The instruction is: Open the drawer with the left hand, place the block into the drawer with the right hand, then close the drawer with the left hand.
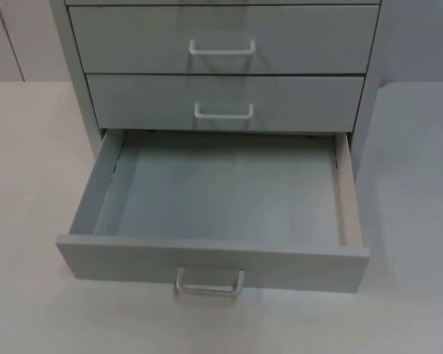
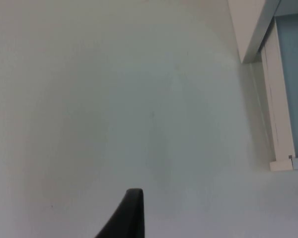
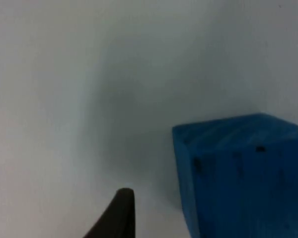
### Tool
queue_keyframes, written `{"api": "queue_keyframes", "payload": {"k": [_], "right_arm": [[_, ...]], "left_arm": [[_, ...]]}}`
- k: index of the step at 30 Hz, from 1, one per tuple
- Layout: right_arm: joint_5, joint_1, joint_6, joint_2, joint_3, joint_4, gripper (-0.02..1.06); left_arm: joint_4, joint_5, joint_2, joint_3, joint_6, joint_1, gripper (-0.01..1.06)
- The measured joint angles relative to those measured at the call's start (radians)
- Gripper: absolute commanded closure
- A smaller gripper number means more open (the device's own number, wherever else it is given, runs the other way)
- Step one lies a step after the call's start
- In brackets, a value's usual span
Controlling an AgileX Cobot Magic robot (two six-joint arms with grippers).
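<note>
Grey and flat-fronted, a small cabinet of at least four drawers stands on the white surface. Its bottom drawer is pulled well out toward the camera, its pale grey floor bare, and a white loop handle hangs at the middle of its front panel. The two drawers just above it are shut, each with a white loop handle of its own.

From the left wrist, one black fingertip of the left gripper hangs over bare white surface, with a corner of the open drawer's side wall off to one side, well apart from the fingertip. How far these jaws are open cannot be told.

From the right wrist, a blue wooden block sits close beside the one black fingertip of the right gripper, over the white surface. The jaws do not have hold of the block; how wide they stand cannot be told.
</note>
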Motion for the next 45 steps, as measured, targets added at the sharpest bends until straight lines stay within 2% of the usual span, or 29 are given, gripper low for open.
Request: {"api": "queue_keyframes", "payload": {"k": [8,9,11,12,13,16,17,19,26,30,37,45], "right_arm": [[-0.032,0.000,-0.006,0.066,0.000,0.008,0.01],[-0.038,0.000,-0.006,0.068,0.000,0.008,0.03],[-0.040,0.000,-0.008,0.068,0.000,0.008,0.19],[-0.043,0.000,-0.010,0.068,0.000,0.008,0.19],[-0.044,0.000,-0.010,0.068,0.000,0.008,0.30],[-0.049,0.000,-0.010,0.068,0.000,0.008,0.77],[-0.051,0.000,-0.010,0.068,0.000,0.008,0.77],[-0.051,0.000,-0.011,0.068,0.000,0.008,1.03],[-0.029,0.000,0.052,-0.001,0.000,0.008,1.05],[0.025,0.000,0.173,-0.124,0.000,0.008,1.05],[0.116,0.000,0.259,-0.281,0.021,0.008,1.05],[0.138,0.040,0.360,-0.540,0.242,0.000,1.05]], "left_arm": [[0.000,0.000,0.000,0.000,0.000,0.000,0.00],[0.001,-0.002,0.000,0.000,0.000,0.000,0.00],[0.003,-0.002,0.000,0.000,0.000,0.000,0.00],[0.004,-0.002,0.000,0.000,0.000,0.000,0.00],[0.005,-0.002,0.000,0.000,0.000,0.000,0.00],[0.005,-0.002,0.000,0.000,0.000,0.000,0.00],[0.005,-0.002,0.000,0.000,0.000,0.000,0.00],[0.005,-0.004,0.000,0.000,0.000,0.000,0.00],[0.008,-0.004,0.000,0.000,0.000,0.000,0.00],[0.008,-0.004,0.000,0.000,0.000,0.000,0.00],[0.008,-0.004,0.000,0.000,0.000,0.000,0.00],[0.008,-0.004,0.000,0.000,0.000,0.000,0.00]]}}
